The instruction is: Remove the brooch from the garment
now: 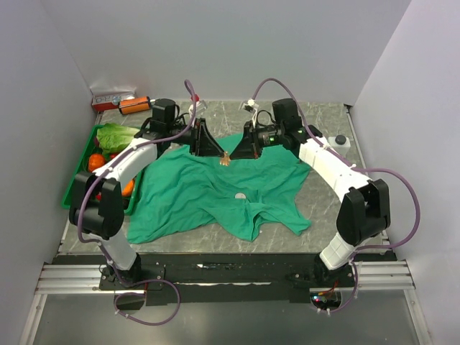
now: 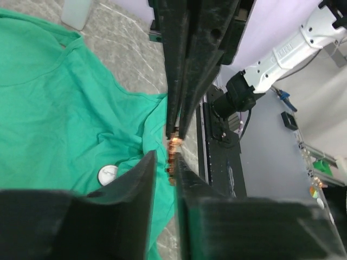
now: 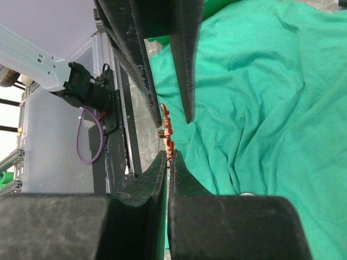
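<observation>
The teal-green T-shirt (image 1: 208, 194) lies spread and wrinkled on the table. The tiny orange-gold brooch (image 1: 225, 159) is held in the air above the shirt, between both grippers. My right gripper (image 1: 234, 156) is shut on the brooch (image 3: 167, 142), pinching its near end. My left gripper (image 1: 217, 153) faces it from the left with its jaws slightly apart around the brooch (image 2: 172, 154), one finger close against it. In the left wrist view the shirt (image 2: 59, 108) lies below and to the left. The brooch is no longer pinned to the fabric.
A small white round disc (image 1: 239, 195) lies on the middle of the shirt. A green crate (image 1: 77, 180) with lettuce and orange fruit stands at the left. An orange bottle (image 1: 134, 105) lies at the back left. A white container (image 1: 339, 142) stands at the right.
</observation>
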`<state>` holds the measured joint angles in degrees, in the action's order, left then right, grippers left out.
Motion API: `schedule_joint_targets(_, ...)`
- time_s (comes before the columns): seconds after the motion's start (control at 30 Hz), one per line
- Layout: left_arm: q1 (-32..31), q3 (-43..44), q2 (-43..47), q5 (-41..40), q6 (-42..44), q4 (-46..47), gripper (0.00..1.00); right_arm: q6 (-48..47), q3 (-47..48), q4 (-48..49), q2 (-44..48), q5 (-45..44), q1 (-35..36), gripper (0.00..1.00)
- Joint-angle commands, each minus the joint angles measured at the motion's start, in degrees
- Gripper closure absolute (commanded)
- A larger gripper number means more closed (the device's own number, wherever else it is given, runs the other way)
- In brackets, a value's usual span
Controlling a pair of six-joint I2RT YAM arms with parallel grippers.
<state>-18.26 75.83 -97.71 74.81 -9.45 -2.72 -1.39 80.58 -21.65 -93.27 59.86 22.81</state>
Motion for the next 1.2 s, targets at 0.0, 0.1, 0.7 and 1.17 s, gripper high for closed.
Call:
schedule_joint_targets(0.0,-0.55,2.48,0.24,2.36,0.05,2.28,0.84,-0.02,2.22,2.4,-0.15,1.32,0.57,1.0)
schedule_joint_targets(0.1,-0.55,2.91,0.15,2.45,1.01,1.85,0.99,-0.11,2.04,2.05,0.2,0.62,0.66,1.0)
schedule_joint_targets(0.7,0.77,15.58,-6.44,-59.75,39.42,-22.52,0.99,-1.95,-0.94,-5.42,14.42,-21.36,-9.62,0.0)
schedule_joint_targets(1.17,1.91,26.64,-24.18,-80.16,51.99,-17.85,0.99,0.42,-6.66,-3.49,18.65,-21.36,-13.31,0.0)
